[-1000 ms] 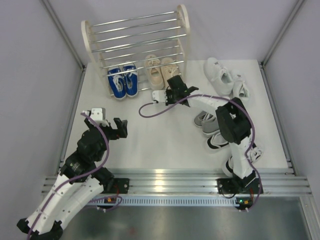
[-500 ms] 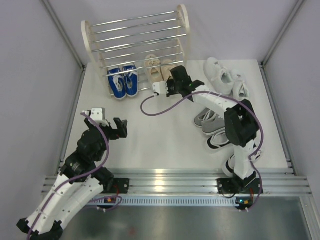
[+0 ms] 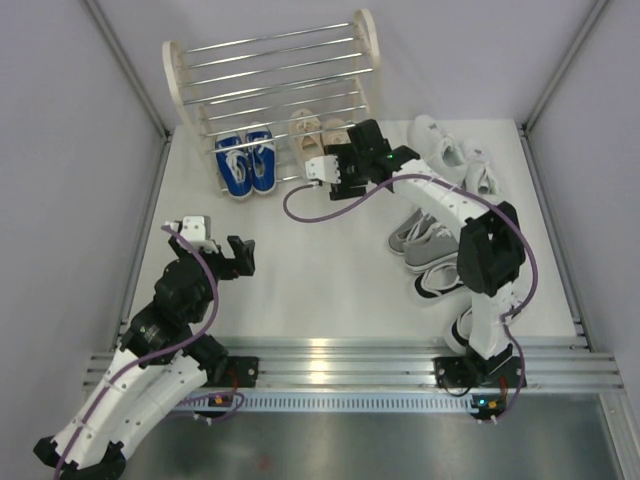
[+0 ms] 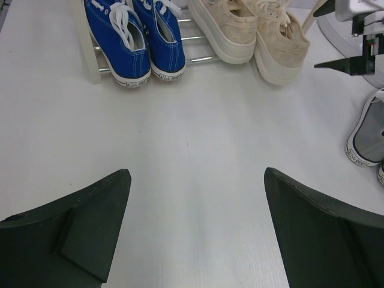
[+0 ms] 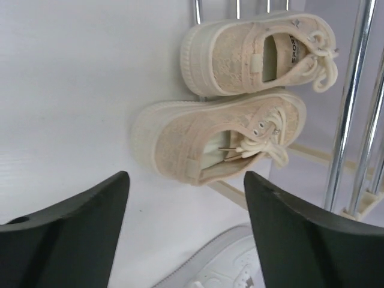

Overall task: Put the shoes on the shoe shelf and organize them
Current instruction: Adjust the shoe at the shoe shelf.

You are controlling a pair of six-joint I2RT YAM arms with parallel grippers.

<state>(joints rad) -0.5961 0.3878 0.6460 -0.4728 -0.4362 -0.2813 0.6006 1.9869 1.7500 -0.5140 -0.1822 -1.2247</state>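
Beige shoes just beyond right end effector

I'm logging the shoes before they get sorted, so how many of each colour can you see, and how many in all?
Blue shoes: 2
Beige shoes: 2
White shoes: 2
Grey shoes: 2
Black-and-white shoes: 1 in clear view; the right arm may hide another
Total: 9 seen clearly

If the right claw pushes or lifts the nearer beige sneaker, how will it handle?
The beige sneaker has a thick flat sole, so it probably slides rather than tips. Its fabric upper looks soft, likely giving under the right claw. Loose laces may snag the chrome rods.
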